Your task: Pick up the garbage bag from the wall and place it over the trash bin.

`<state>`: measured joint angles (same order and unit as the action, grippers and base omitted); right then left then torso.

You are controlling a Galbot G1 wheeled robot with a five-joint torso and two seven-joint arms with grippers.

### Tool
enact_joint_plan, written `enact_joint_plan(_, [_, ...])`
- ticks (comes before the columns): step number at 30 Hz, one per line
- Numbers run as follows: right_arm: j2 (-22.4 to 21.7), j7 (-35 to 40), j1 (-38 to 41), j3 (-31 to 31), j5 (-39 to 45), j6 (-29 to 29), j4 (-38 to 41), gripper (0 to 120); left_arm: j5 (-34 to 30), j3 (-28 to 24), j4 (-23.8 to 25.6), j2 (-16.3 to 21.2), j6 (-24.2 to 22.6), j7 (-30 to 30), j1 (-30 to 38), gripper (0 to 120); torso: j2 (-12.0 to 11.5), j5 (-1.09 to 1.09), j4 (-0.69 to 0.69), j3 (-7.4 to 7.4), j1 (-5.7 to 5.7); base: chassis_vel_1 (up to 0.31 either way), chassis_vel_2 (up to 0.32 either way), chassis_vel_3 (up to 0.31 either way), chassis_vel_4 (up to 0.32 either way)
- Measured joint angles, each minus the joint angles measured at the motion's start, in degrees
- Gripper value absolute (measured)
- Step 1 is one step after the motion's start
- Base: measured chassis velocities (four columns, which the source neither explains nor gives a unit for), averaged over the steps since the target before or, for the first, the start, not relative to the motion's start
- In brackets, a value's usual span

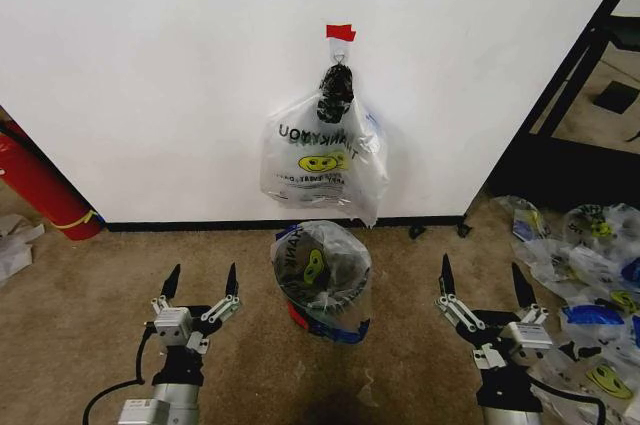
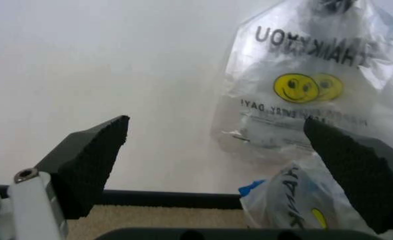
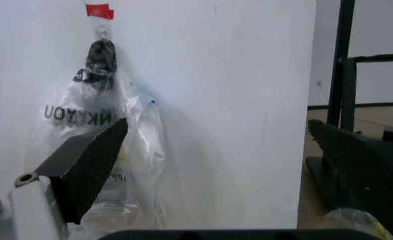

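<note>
White wall (image 1: 150, 65) first: the bag (image 1: 322, 157) hangs from a hook under a red tape strip (image 1: 340, 32), long axis straight down, directly above the bin (image 1: 322, 283), which already looks covered in a smiley bag. It's ahead and up, midway between both grippers. Left gripper (image 1: 201, 283) and right gripper (image 1: 479, 277) both sit raised, jaws spread, empty. Bag's clear and crinkly, yellow smiley, black lettering, black knot on top.
</note>
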<state>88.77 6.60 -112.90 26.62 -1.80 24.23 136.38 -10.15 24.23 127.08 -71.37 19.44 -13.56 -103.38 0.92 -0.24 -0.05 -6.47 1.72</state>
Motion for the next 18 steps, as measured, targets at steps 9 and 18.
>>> enact_joint_plan(9, [1.7, 0.4, -1.1, -0.5, -2.7, -0.1, 0.8, 100, 0.0, -2.3, -0.3, 0.9, -1.5, 0.2, 2.1, 100, 0.0, 0.0, 0.0, 0.0, 0.0, 0.0, 0.0, 0.0, 0.0])
enact_joint_plan(18, [2.9, 0.6, -1.1, -1.0, -4.9, 0.6, 0.4, 100, 0.8, -3.2, 0.1, 1.7, -2.7, 0.3, 3.2, 100, 0.0, 0.0, 0.0, 0.0, 0.0, 0.0, 0.0, 0.0, 0.0])
